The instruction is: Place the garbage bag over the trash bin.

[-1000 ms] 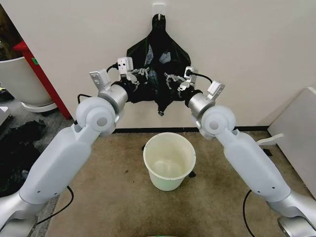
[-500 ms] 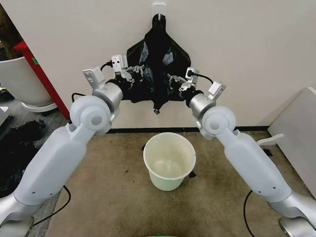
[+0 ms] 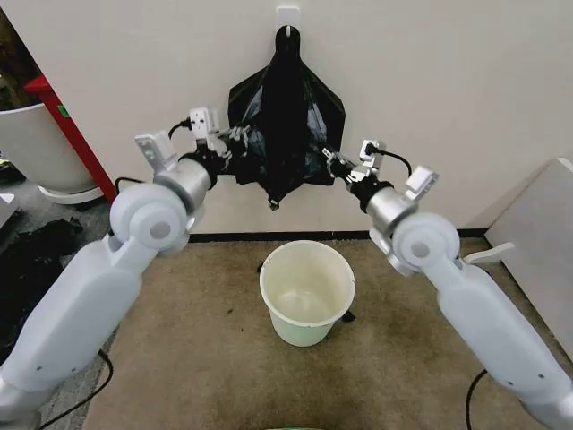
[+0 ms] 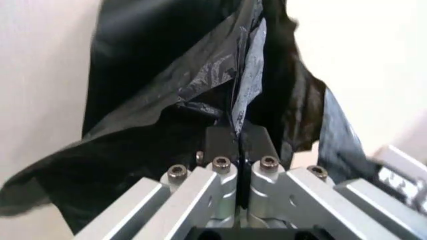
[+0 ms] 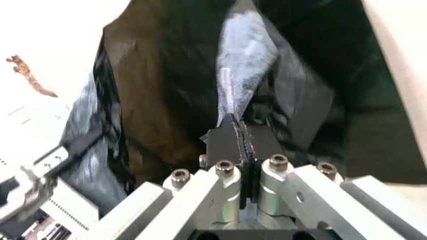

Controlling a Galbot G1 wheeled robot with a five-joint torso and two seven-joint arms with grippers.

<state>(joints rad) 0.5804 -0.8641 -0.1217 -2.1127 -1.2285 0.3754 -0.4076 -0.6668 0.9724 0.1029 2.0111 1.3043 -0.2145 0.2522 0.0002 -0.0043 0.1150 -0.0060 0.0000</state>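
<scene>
Now the two arms stand wider apart than a second ago, and the garbage bag (image 3: 285,125), hanging from a hook (image 3: 288,15) on the wall above the trash bin (image 3: 306,291), is stretched broader between them. On the left, the left gripper (image 3: 240,141) has its fingers pressed together on a fold of the bag's left edge; on the right, the right gripper (image 3: 336,165) likewise pinches the right edge, with the white bin on the carpet (image 3: 197,358) below.
</scene>
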